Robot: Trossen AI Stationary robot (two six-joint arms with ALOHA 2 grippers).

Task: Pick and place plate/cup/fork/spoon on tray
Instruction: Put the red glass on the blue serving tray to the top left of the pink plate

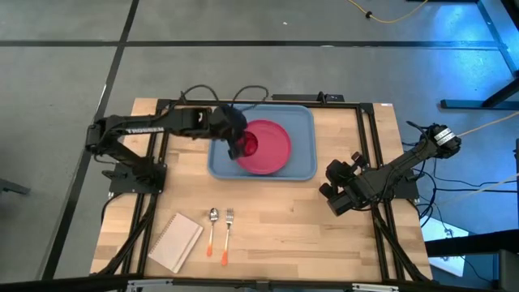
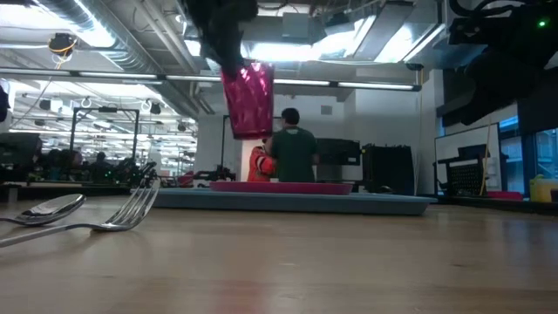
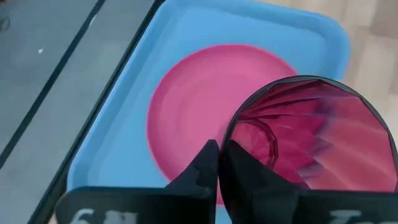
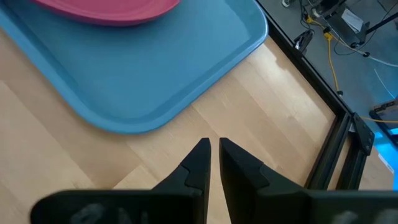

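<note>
Holding the small dark red plastic cup (image 3: 311,140) by its rim in closed jaws, left gripper (image 1: 233,144) hangs it above the pink-red round plate (image 1: 272,150) in the light blue rectangular tray (image 1: 304,166), apparently for set-down; right gripper (image 4: 213,162), jaws near-closed and empty, waits over the worktop (image 1: 308,227).

surface (image 1: 324,219): light wood planks
tray (image 1: 304,166): right under the left pincer (image 1: 235,150)
spoon (image 1: 213,217), fork (image 1: 229,217): side by side, well apart from it
notebook (image 1: 176,242): beside the spoon
</note>
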